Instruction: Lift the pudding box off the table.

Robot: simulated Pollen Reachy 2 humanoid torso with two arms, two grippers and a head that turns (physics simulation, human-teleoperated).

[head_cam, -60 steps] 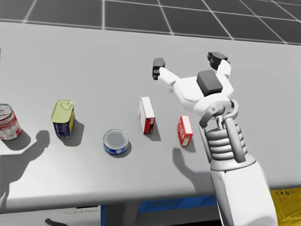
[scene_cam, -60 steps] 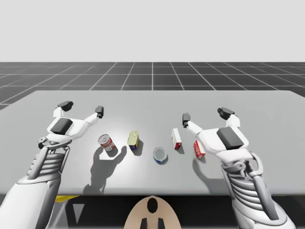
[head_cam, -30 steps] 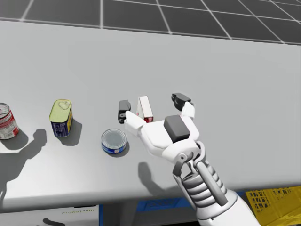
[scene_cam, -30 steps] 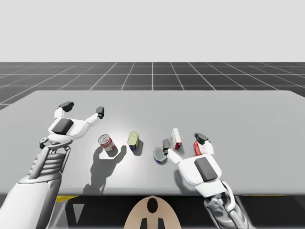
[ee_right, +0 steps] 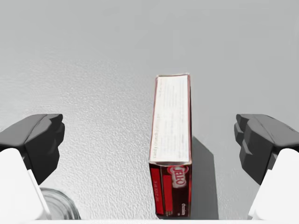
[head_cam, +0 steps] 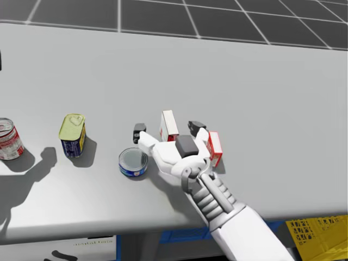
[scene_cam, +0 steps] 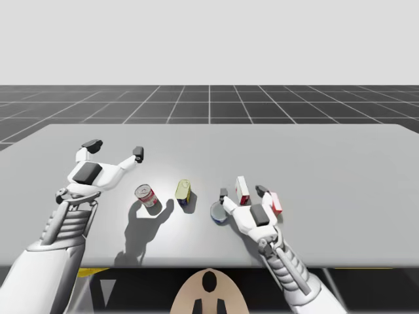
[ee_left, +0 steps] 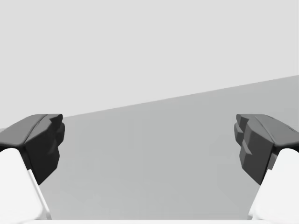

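A thin red box with a white top face (ee_right: pixel 170 140) stands on its narrow side on the grey table (scene_cam: pixel 327 157). It is also in the high view (scene_cam: pixel 241 186) and the head view (head_cam: pixel 168 122). My right gripper (ee_right: pixel 149 144) is open and low over the table, with one finger on each side of this box and a clear gap on both sides. The same gripper appears in the high view (scene_cam: pixel 242 193) and the head view (head_cam: pixel 167 128). My left gripper (scene_cam: pixel 114 148) hangs open above the table's left part, holding nothing (ee_left: pixel 149 144).
A smaller red box (scene_cam: pixel 275 203) lies just right of my right hand (head_cam: pixel 215 147). A flat blue can (head_cam: pixel 133 162) sits close by its left finger. Further left stand a yellow-green tin (scene_cam: pixel 184 192) and a red can (scene_cam: pixel 146 195).
My right arm has swung in from the back right and come down, so its open fingers now straddle the thin red and white box. My left arm has held still.
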